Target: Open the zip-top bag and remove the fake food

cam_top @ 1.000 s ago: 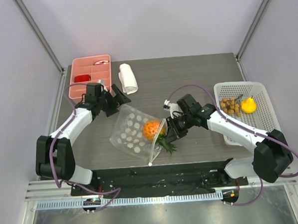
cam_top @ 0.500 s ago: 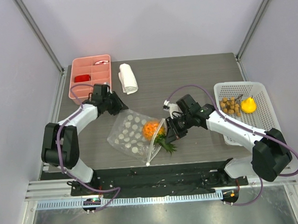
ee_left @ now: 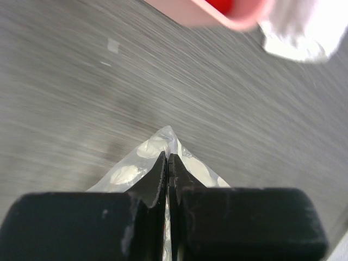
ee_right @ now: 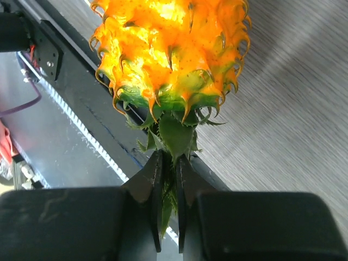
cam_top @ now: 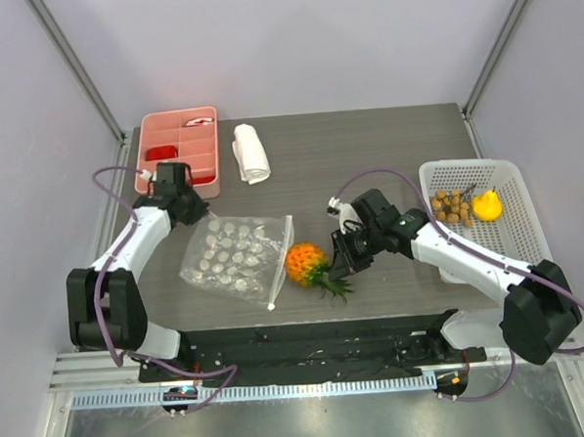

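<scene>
Top external view: the zip-top bag [cam_top: 233, 261] is pinched at its far-left corner by the closed left gripper [cam_top: 200, 215]. Just right of the bag, the orange pineapple [cam_top: 302, 262] is clamped by its green leaves in the right gripper [cam_top: 340, 268]. Well right of the bag, a pear [cam_top: 485, 205] and brown balls [cam_top: 452, 207] are held in a white basket [cam_top: 513, 228]. Behind the bag, a pink tray [cam_top: 175, 126] and towel [cam_top: 250, 152] are seen.

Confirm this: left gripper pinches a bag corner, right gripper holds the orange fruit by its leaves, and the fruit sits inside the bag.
One thing is wrong: the fruit lies outside the bag, beside its zip edge, as the top view shows. The left gripper does pinch a bag corner; the right gripper does hold the leaves.
</scene>
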Available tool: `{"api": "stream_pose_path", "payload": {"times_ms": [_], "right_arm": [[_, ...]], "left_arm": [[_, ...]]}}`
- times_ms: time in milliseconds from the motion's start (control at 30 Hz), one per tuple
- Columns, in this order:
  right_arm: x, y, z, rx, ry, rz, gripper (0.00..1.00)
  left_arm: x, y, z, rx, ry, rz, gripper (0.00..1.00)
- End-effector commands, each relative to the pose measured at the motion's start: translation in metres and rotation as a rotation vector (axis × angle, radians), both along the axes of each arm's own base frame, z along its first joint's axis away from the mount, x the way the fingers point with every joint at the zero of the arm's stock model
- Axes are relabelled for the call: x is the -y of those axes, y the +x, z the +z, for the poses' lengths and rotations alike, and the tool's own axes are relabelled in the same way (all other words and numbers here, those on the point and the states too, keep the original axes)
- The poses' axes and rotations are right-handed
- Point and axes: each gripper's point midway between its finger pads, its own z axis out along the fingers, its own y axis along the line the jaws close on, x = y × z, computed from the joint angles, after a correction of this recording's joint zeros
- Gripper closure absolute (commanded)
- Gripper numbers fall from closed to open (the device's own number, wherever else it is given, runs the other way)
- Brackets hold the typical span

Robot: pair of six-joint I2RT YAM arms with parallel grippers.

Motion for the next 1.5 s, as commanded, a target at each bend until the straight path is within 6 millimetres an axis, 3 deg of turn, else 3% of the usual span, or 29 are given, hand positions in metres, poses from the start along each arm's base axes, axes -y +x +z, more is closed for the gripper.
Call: {"api": "stream_pose_path", "payload": {"times_ms": [0, 100, 167, 200, 233, 300, 333, 500, 600, 633, 700, 733, 800, 833, 900, 933, 1033, 1133, 1267, 1367, 1433, 1467], "right_arm": [[0.011, 0.004, 0.009, 0.059, 0.005, -0.072, 0.99], [0.020, 0.011, 0.019, 0.090, 0.022, -0.140, 0.99], [0.031, 0.025, 0.030, 0.132, 0.027, -0.225, 0.99], [0.037, 0.032, 0.034, 0.147, 0.028, -0.261, 0.99], [0.044, 0.039, 0.037, 0.157, 0.025, -0.305, 0.99], [0.068, 0.061, 0.047, 0.213, 0.000, -0.421, 0.99], [0.077, 0.068, 0.050, 0.231, -0.016, -0.460, 0.99], [0.138, 0.100, 0.067, 0.364, -0.161, -0.775, 0.99], [0.176, 0.106, 0.091, 0.460, -0.199, -0.977, 0.99], [0.205, 0.103, 0.103, 0.525, -0.263, -1.108, 0.99], [0.236, 0.096, 0.116, 0.559, -0.280, -1.318, 0.99], [0.257, 0.088, 0.120, 0.591, -0.303, -1.422, 0.99], [0.270, 0.074, 0.117, 0.611, -0.266, -1.511, 0.99], [0.282, 0.069, 0.112, 0.613, -0.296, -1.559, 0.99], [0.294, 0.065, 0.105, 0.601, -0.336, -1.626, 0.99], [0.312, 0.058, 0.101, 0.608, -0.394, -1.715, 0.99], [0.334, 0.045, 0.087, 0.568, -0.414, -1.853, 0.99], [0.350, 0.038, 0.072, 0.540, -0.450, -1.930, 0.99], [0.366, 0.040, 0.037, 0.376, -0.482, -1.975, 0.99], [0.369, 0.048, 0.027, 0.348, -0.503, -1.944, 0.98], [0.370, 0.052, 0.028, 0.350, -0.495, -1.948, 0.91], [0.369, 0.053, 0.028, 0.358, -0.500, -1.927, 0.80]], "left_arm": [[-0.056, -0.015, 0.006, -0.001, 0.073, 0.183, 1.00], [-0.067, -0.022, 0.003, -0.017, 0.089, 0.227, 1.00], [-0.068, -0.025, 0.003, -0.020, 0.088, 0.235, 0.91], [-0.067, -0.026, 0.008, -0.006, 0.083, 0.239, 0.81], [-0.067, -0.029, 0.009, -0.004, 0.077, 0.246, 0.56], [-0.072, -0.034, 0.023, 0.037, 0.089, 0.265, 0.32], [-0.074, -0.037, 0.027, 0.046, 0.103, 0.264, 0.02], [-0.098, -0.059, 0.073, 0.085, 0.270, 0.241, 0.00], [-0.091, -0.066, 0.109, 0.182, 0.281, 0.176, 0.00], [-0.074, -0.065, 0.116, 0.219, 0.246, 0.109, 0.00], [-0.046, -0.067, 0.129, 0.289, 0.191, 0.008, 0.00], [-0.016, -0.063, 0.138, 0.345, 0.135, -0.095, 0.00], [0.009, -0.060, 0.143, 0.362, 0.096, -0.167, 0.00], [0.033, -0.064, 0.142, 0.357, 0.060, -0.258, 0.00], [0.055, -0.063, 0.138, 0.328, 0.048, -0.323, 0.00], [0.075, -0.069, 0.138, 0.323, 0.026, -0.388, 0.00], [0.109, -0.078, 0.138, 0.331, -0.016, -0.503, 0.00], [0.114, -0.081, 0.131, 0.328, -0.035, -0.525, 0.00], [0.124, -0.091, 0.132, 0.323, -0.090, -0.580, 0.00], [0.121, -0.094, 0.131, 0.338, -0.089, -0.578, 0.00], [0.120, -0.096, 0.132, 0.346, -0.087, -0.576, 0.00], [0.120, -0.098, 0.130, 0.341, -0.090, -0.579, 0.00]]}}
